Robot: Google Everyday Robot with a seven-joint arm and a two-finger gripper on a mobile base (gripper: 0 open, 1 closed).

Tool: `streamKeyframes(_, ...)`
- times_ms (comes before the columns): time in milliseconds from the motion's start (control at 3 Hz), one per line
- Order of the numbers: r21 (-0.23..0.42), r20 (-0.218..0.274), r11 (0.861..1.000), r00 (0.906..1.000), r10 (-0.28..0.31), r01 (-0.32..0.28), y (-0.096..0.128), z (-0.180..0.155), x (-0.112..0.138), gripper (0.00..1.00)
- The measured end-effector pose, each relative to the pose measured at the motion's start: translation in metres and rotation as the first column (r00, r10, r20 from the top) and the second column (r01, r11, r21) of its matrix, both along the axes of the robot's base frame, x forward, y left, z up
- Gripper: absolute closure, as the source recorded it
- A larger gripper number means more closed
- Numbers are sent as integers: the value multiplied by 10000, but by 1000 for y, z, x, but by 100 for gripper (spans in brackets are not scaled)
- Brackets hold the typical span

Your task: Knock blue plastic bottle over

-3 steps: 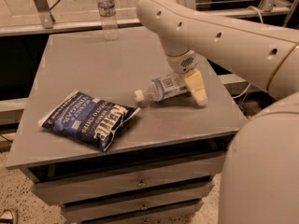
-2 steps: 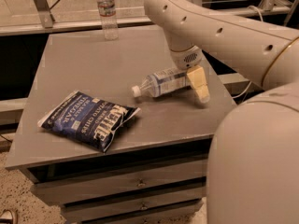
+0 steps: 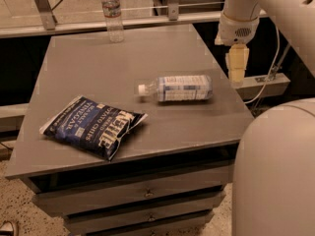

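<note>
blue plastic bottle (image 3: 179, 88): flat on its side on the right half of the tabletop (image 3: 98, 73), white cap (image 3: 142, 89) pointing left, label facing up.
gripper (image 3: 236, 75): hanging just past the bottle's base end, over the tabletop's right edge, not touching the bottle. Honestly can't tell from this angle if it's spread or pressed together.
step in hand: I'd say the knock is basically done, so you're really just clearing out.
how to do it well: go up and off to the right, slow. Don't sweep low across the bottle; it's round and will probably roll.
chip bag (image 3: 93, 126): front left, apart from the bottle, no issue.
small clear bottle (image 3: 112, 14): upright at the back, leave it alone.
</note>
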State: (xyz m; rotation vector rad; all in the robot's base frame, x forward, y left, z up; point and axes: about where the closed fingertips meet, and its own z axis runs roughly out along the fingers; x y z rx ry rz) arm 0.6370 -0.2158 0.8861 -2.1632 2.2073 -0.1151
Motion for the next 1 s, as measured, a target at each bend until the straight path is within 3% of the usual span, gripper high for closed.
streamKeyframes(333,1702,786,9808,9908,-1099,953,-25,43,-16,0)
streamKeyframes(667,3461,1143,9201,9652,-2353,1833,-66,71,-46,0)
streamKeyframes(1000,3860,1312,9026,9572,-2581,1905,-73,74,-47,0)
